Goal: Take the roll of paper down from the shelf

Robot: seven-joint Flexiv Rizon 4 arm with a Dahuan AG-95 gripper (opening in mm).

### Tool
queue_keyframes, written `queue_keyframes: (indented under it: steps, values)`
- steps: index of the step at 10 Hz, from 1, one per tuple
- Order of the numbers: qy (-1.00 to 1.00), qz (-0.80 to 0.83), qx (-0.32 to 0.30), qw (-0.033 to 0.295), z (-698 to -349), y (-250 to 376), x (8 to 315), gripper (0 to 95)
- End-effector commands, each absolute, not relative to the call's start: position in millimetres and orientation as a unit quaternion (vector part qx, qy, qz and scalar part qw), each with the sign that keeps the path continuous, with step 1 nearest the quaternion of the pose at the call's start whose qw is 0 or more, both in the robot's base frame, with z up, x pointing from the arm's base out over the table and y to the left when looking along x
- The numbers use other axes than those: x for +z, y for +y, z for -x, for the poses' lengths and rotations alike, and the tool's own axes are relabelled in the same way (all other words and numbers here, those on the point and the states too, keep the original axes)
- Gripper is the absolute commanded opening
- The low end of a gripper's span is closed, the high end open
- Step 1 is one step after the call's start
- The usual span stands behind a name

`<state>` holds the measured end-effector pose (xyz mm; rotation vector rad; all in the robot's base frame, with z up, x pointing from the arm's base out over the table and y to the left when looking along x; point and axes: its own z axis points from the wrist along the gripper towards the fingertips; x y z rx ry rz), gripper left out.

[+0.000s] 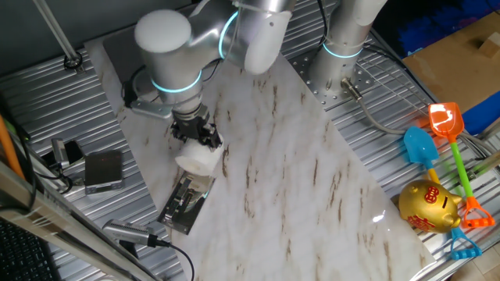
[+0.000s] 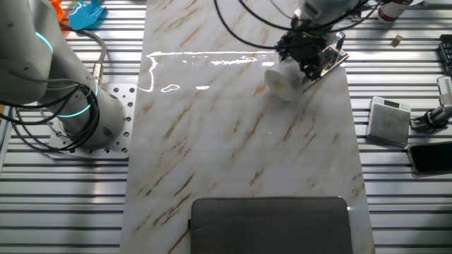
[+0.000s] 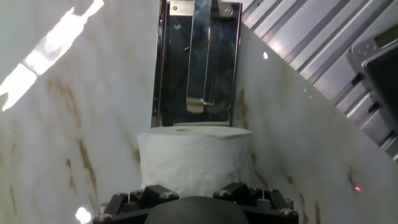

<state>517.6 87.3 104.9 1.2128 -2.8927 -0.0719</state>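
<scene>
The big marble table top is being seen from two sides and from the hand, and it is being crossed by thin brown streaks. At one end of it, in the other fixed view, a flat dark mat is lying. The silver robot arm is being bent down over the table top, with blue rings of light glowing on it. Beside the table top, on the ribbed metal, a small grey box is being kept. On the far side, a gold piggy bank and some bright toy shovels are being left together.

The roll of paper is being held in the gripper. The black fingers are being pressed around the roll's near end, so the hand is clenched on it. In the hand view, the roll is being shown just in front of the gripper, white and plump, and its far flat end is being pointed at the shelf. The roll is being kept right at the near end of the shelf. It cannot be told if the two are touching.

The shelf is lying flat on the table top. Its shiny silver bar is being seen running down its middle.
</scene>
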Motion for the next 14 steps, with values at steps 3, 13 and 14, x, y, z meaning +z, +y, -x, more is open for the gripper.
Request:
queue_keyframes:
  steps: [3, 13, 14]
  values:
    - [-0.916, -0.401, -0.020, -0.001, -491, 67, 102, 0.0]
    - [-0.911, -0.408, -0.021, 0.053, -472, 48, 90, 0.0]
    - [-0.910, -0.409, -0.021, 0.058, -470, 47, 89, 0.0]
